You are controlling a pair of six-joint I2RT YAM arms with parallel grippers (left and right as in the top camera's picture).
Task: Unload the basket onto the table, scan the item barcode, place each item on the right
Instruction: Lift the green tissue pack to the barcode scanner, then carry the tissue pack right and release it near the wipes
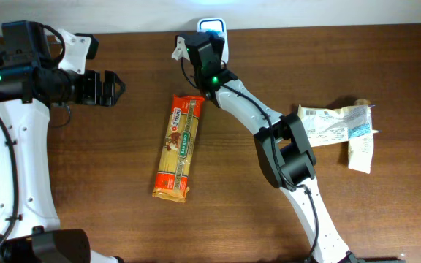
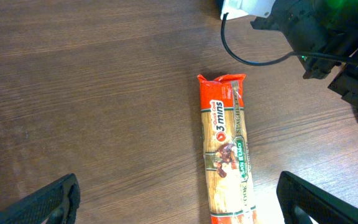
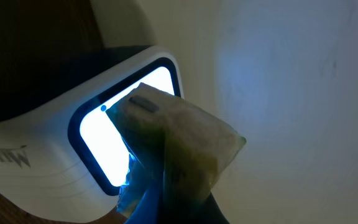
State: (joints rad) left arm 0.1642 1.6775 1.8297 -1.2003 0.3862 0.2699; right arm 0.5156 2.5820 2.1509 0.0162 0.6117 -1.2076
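My right gripper [image 1: 193, 48] is at the back edge of the table, shut on the item, a pale greenish packet [image 3: 182, 140]. In the right wrist view the packet stands right in front of the glowing window of the white barcode scanner [image 3: 39, 155], covering part of it. A barcode cannot be made out on the packet. From overhead the scanner [image 1: 213, 27] shows just behind the gripper. My left gripper [image 1: 114, 88] hovers over the left of the table, open with nothing between its fingers [image 2: 53, 200].
An orange pasta packet [image 1: 177, 146] lies lengthwise mid-table, to the right of the left gripper; it shows in the left wrist view too [image 2: 227, 149]. Two more packets [image 1: 338, 123] [image 1: 360, 153] lie at the right. The right arm stretches diagonally across the table.
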